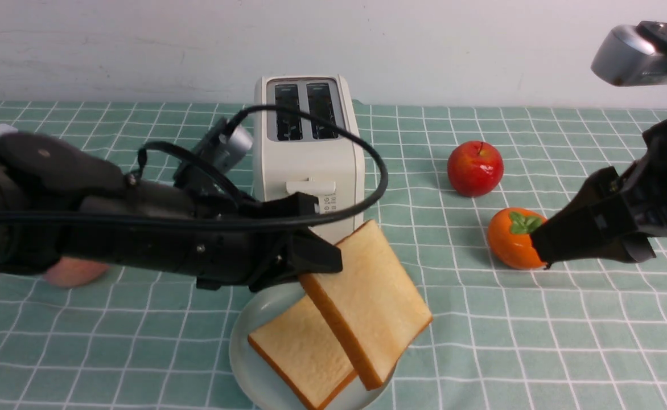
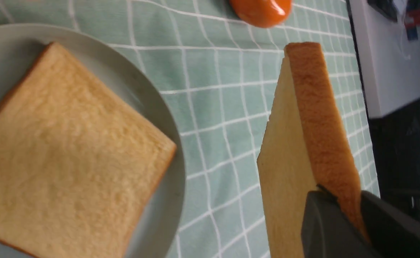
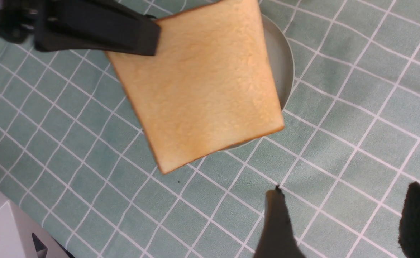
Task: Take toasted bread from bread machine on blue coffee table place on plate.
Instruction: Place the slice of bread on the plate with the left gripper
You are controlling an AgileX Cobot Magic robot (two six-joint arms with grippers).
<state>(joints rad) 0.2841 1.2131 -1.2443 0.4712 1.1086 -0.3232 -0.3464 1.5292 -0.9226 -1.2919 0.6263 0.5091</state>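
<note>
One slice of toasted bread (image 1: 373, 296) hangs in the air on a slant, low in the middle of the front view. Its low end is over the plate (image 1: 259, 314) and partly over the second slice (image 1: 296, 353), which lies flat on the plate. I cannot tell if the two slices touch. The left gripper (image 1: 317, 257) holds the tipped slice by one corner of its top edge. Its jaws press on the two faces, right by the brown crust.

The toast looks light and stiff. It keeps its flat shape though only a corner is held. It is likely dry and crumbly, so a hard pinch could dent or crack it. Near the crust, where it is firmest, seems the best spot to hold. A corner hold lets it swing, so it should go down slowly. I think the next thing is to lay it flat and then let go.

The plate sits at the bottom middle of the front view, on the blue coffee table (image 1: 538, 341). Behind it, in the upper middle, stands the bread machine (image 1: 308, 154). Both its slots look empty. To the right are a red apple (image 1: 474, 168) and an orange fruit (image 1: 510, 242). The right gripper (image 3: 346, 186) waits at the right edge, close to the orange fruit, with its jaws apart and holding nothing.
</note>
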